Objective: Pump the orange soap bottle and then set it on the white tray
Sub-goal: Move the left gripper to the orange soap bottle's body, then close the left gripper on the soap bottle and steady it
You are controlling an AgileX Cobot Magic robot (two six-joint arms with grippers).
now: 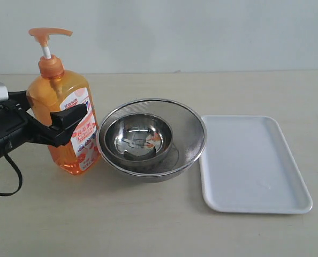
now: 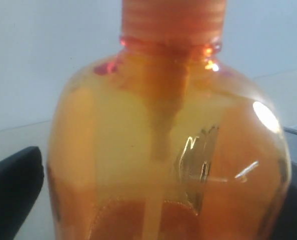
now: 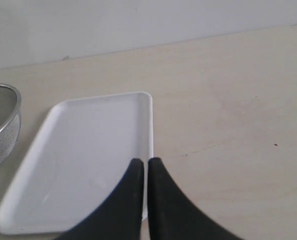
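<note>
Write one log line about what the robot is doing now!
left hand around orange soap bottle, grip unclear | pump head up | right hand shut, near white tray | bottle not on tray yet

**Hidden, cropped and blurred parts across three views**

The left arm (image 1: 9,131) runs off the exterior view's left edge. The left gripper (image 1: 65,119) has its far finger hidden behind the soap bottle (image 1: 57,96). Its near finger covers part of the label (image 1: 86,135), whose print is too small to read. The left wrist view shows the bottle blurred, with its pump head (image 1: 51,33) and base cut off. In the right wrist view, the right gripper (image 3: 146,162) hides part of the tray (image 3: 88,145) rim, and the mesh bowl (image 3: 3,125) is cropped.
</note>
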